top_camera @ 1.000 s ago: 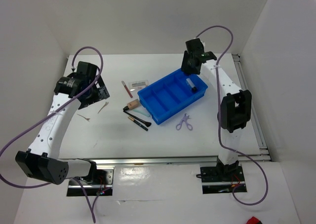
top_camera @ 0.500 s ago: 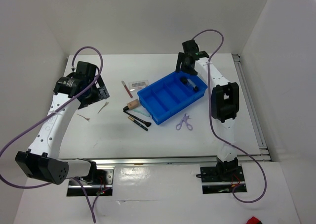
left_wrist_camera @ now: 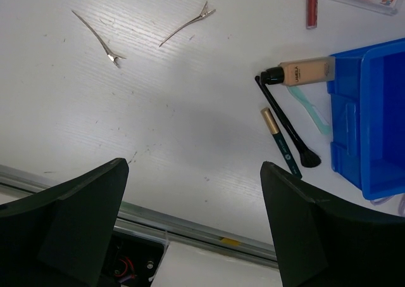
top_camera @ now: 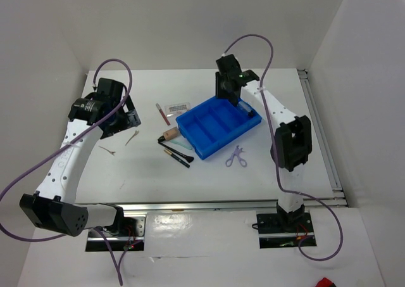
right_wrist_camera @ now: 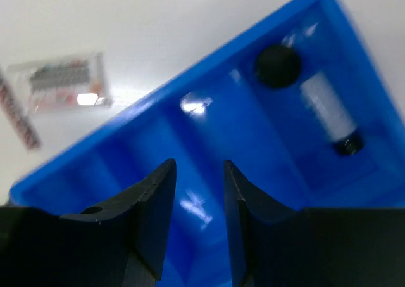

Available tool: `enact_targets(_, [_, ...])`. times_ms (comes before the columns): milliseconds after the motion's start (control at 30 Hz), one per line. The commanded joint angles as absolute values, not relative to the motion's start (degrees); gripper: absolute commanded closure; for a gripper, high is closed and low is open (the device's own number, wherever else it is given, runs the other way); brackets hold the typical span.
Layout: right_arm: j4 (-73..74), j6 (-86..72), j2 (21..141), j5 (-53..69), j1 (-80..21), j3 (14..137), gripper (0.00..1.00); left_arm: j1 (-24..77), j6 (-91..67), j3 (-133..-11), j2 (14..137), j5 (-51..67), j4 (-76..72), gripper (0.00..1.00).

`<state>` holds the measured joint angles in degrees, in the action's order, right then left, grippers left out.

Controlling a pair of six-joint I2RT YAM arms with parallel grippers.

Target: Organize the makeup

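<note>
On my far left the left gripper [left_wrist_camera: 192, 166] hangs over the table [left_wrist_camera: 158, 128], jaws spread wide and holding nothing. On its near side, two thin clips [left_wrist_camera: 98, 37] lie loose on the white surface, near each other but apart.

Moving right, the pink stick [left_wrist_camera: 311, 2] and the white card [right_wrist_camera: 60, 81] sit at the far side. Nearer me is a cluster just beside the tray's left wall: the beige tube [left_wrist_camera: 304, 71], the black brush [left_wrist_camera: 288, 125] and a gold-capped pencil [left_wrist_camera: 281, 147]. A pale teal item beside the brush is too faint for me to name.

The blue tray [top_camera: 201, 149] comes next. Only its right end compartment is filled, with the black round jar [right_wrist_camera: 277, 65] and the clear bottle [right_wrist_camera: 329, 113] lying side by side. The right gripper [right_wrist_camera: 199, 165] hovers over the tray's middle compartments, jaws a narrow gap apart and empty. A lilac scissor-handled tool [top_camera: 237, 156] lies on the table just in front of the tray.

I judge the sorting barely begun: two pieces binned, the rest out. Next I'd open the right jaws wider and reach for the card or stick. The left arm could take the tube cluster, coming down square so the flat pieces don't skid.
</note>
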<state>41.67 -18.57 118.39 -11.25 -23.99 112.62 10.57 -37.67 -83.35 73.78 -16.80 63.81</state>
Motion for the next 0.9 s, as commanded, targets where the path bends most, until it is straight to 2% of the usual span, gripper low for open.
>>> enact_targets(0, [43.7,-19.8,107.3,-14.3,-27.9,104.9,0.57,9.7,-37.0,-85.1,73.7,-16.3,62.9,0.00])
enact_targets(67, [43.7,-23.2,99.2,-15.0,-27.9,94.5,0.57,9.7,-36.5,-85.1,73.7,-16.3,62.9,0.00])
enact_targets(167, [42.4,-26.3,90.6,-14.0,-27.9,84.1,0.48,9.7,-36.0,-85.1,73.7,-16.3,62.9,0.00])
enact_targets(200, [42.4,-27.2,86.0,-14.0,-27.9,77.9,0.48,9.7,-35.9,-85.1,73.7,-15.8,62.4,0.00])
enact_targets(333, [45.3,-32.8,81.0,-12.0,-27.3,65.9,0.48,9.7,-36.5,-84.6,74.3,-14.4,61.7,0.00])
enact_targets(367, [44.5,-32.8,81.0,-11.3,-27.3,64.4,0.46,9.7,-36.5,-84.0,74.3,-14.4,61.7,0.00])
enact_targets(533, [39.6,-35.5,82.6,-8.0,-27.3,59.9,0.22,9.1,-36.0,-84.6,75.0,-13.1,61.1,0.00])
enact_targets(767, [36.4,-35.5,90.3,-8.0,-26.8,60.9,0.22,9.1,-35.4,-86.7,75.7,-12.6,61.7,0.00])
enact_targets(867, [35.8,-36.7,93.3,-8.0,-26.8,60.9,0.26,9.1,-35.4,-86.7,75.7,-12.6,61.7,0.00])
